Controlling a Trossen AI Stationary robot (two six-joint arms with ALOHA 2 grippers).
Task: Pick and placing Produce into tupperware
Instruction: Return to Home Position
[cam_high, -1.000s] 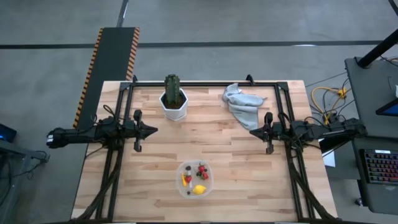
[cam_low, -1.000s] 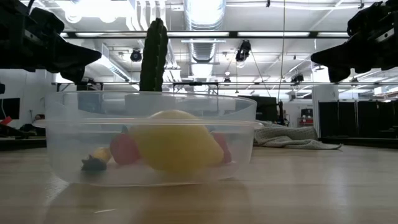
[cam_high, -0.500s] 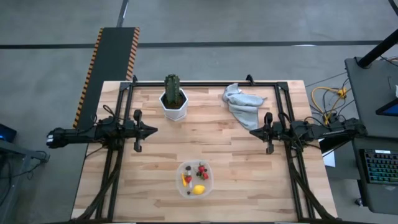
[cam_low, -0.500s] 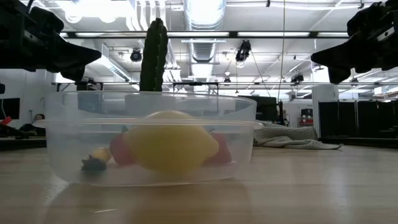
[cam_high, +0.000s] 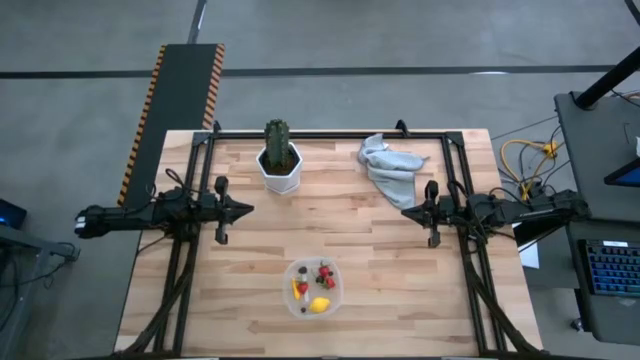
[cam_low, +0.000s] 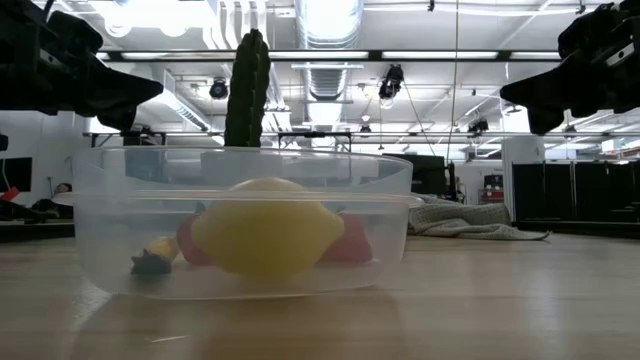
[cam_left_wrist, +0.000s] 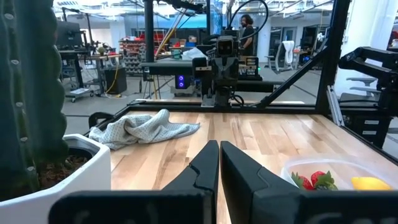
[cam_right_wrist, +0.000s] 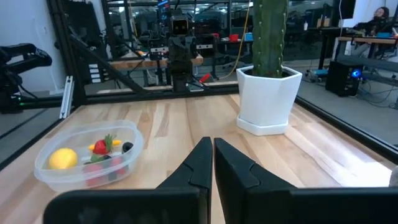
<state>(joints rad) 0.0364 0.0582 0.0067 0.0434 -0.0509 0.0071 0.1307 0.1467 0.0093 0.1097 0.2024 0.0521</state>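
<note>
The clear tupperware stands on its base near the table's near edge, midway between the arms. Inside it lie the produce: a yellow lemon, red strawberry pieces, an orange sliver and dark berries. The low view shows the lemon large against the container's wall. My left gripper hovers shut at the table's left side, above the wood, pointing right. My right gripper hovers shut at the right side, pointing left. Both are well away from the tupperware.
A tall green cactus in a white hexagonal pot stands toward the far edge, left of centre. A crumpled grey cloth lies at the far right. Black frame rails run along the table's far, left and right sides.
The lemon inside the tupperware has rolled a little, its shape shifting to the left in the low view. Both arms have kept still.
</note>
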